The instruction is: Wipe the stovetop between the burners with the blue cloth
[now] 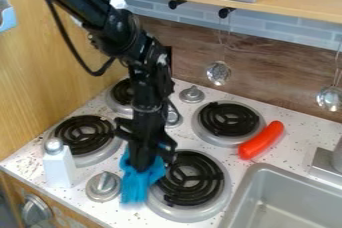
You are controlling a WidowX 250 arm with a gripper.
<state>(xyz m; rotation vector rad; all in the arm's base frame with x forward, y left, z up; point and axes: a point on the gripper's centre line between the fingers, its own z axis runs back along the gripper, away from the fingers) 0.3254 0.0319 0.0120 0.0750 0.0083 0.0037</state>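
One blue cloth [137, 184] is pinched in the fingers of the gripper [142, 168] near the front edge of the counter [294, 147], between a silver knob [103, 186] and a coiled burner [194, 177]; a white bottle [60, 168] stands near the front left corner.

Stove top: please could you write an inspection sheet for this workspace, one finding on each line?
Surface: speckled white stove top, four coil burners.
Handled things: blue cloth, bunched between a metal knob and a burner.
Clutter: red sausage-shaped toy lying beside another burner; white bottle standing.
Pincer: at the cloth, covering part of it.
Cables: black cable loops beside the arm.
Surroundings: sink, hanging utensils, wooden wall.
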